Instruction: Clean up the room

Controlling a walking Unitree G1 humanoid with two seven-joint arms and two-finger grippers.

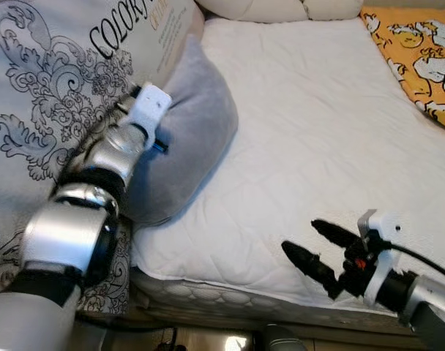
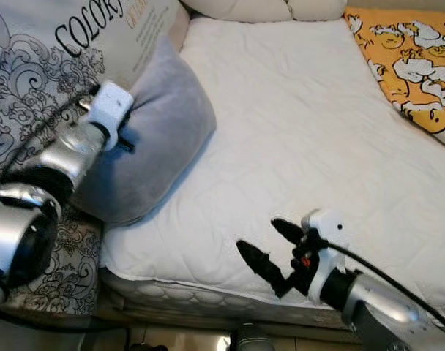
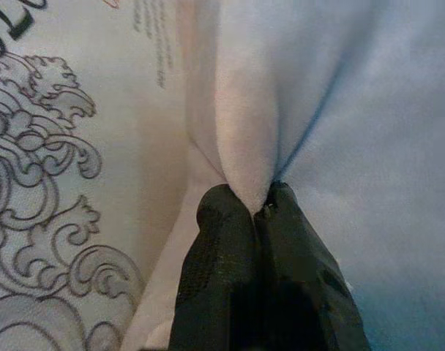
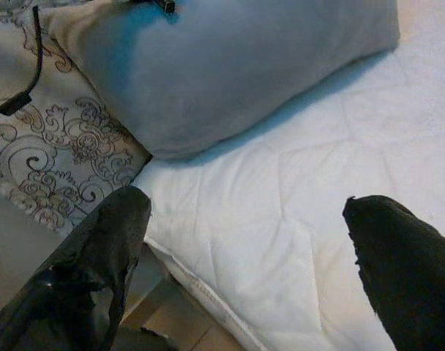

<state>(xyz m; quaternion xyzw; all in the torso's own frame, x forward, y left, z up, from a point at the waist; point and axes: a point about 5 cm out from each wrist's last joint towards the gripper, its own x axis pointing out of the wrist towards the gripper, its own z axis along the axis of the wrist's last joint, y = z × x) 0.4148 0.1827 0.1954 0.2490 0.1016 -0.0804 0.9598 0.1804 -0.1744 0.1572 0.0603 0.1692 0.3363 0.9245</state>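
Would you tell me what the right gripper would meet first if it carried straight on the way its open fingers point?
Most likely the grey pillow, which lies ahead of the right gripper across the white mattress; depth is unclear, so it could graze the mattress first.

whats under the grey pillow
The grey pillow, pinched by the left gripper, lies on the white mattress and the patterned bedding; anything beneath is hidden.

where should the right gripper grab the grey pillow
Best at the pillow's rounded free corner lying over the mattress, coming in low from the bed's near edge. The left gripper already pinches a fold on its other side by the patterned bedding; the right gripper hangs open nearby, so soft fabric there should bunch easily.
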